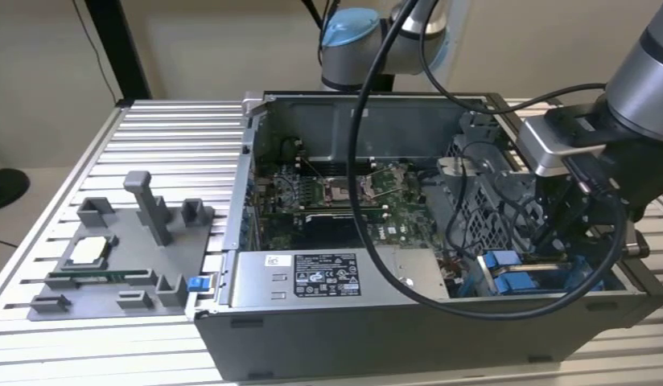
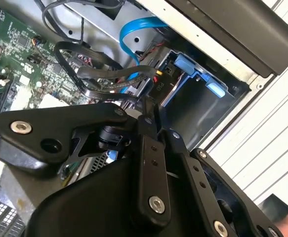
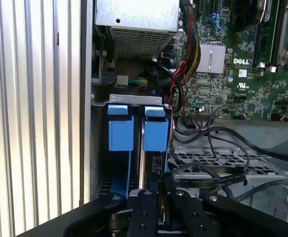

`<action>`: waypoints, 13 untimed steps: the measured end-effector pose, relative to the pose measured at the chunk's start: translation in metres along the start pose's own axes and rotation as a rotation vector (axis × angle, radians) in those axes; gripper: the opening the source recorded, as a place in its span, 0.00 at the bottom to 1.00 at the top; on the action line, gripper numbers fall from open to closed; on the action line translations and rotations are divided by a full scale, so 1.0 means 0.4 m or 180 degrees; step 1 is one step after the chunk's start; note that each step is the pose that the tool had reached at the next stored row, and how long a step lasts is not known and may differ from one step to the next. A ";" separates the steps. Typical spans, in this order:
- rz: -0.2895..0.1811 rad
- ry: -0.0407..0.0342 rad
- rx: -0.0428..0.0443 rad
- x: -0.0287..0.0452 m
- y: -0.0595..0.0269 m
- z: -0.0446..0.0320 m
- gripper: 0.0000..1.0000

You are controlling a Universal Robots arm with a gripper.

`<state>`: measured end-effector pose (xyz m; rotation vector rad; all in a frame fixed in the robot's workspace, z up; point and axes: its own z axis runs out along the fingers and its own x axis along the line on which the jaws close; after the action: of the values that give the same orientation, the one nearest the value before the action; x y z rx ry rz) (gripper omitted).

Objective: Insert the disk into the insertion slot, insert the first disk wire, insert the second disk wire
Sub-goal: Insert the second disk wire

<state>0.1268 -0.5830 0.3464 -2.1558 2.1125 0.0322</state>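
The disk, in its blue carrier (image 3: 156,133), stands on edge inside the insertion slot (image 3: 134,99) at the case's front corner, on the exterior view's right (image 1: 505,272). My gripper (image 3: 158,191) reaches down right behind the disk's rear edge. Its black fingers (image 3: 144,207) are drawn close together on a black wire connector (image 2: 156,90) pressed against the disk's end. A flat black wire (image 3: 210,172) runs from there over the perforated metal. A blue wire (image 2: 134,29) loops nearby. In the exterior view the gripper (image 1: 562,241) is low inside the case.
The open computer case (image 1: 417,322) lies on a ribbed aluminium table (image 1: 160,129). Its motherboard (image 1: 343,193) and labelled power supply box (image 1: 321,277) sit at the middle. A grey plastic fixture tray (image 1: 117,257) stands on the exterior view's left. Loose black cables (image 2: 79,64) crowd the bay.
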 end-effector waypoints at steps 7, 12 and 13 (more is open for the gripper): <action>0.0046 0.0003 0.0006 0.000 0.000 0.001 0.00; 0.0053 0.0004 0.0007 0.000 0.000 0.004 0.00; 0.0053 0.0004 0.0007 0.000 0.000 0.004 0.00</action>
<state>0.1268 -0.5829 0.3446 -2.1376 2.1303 0.0301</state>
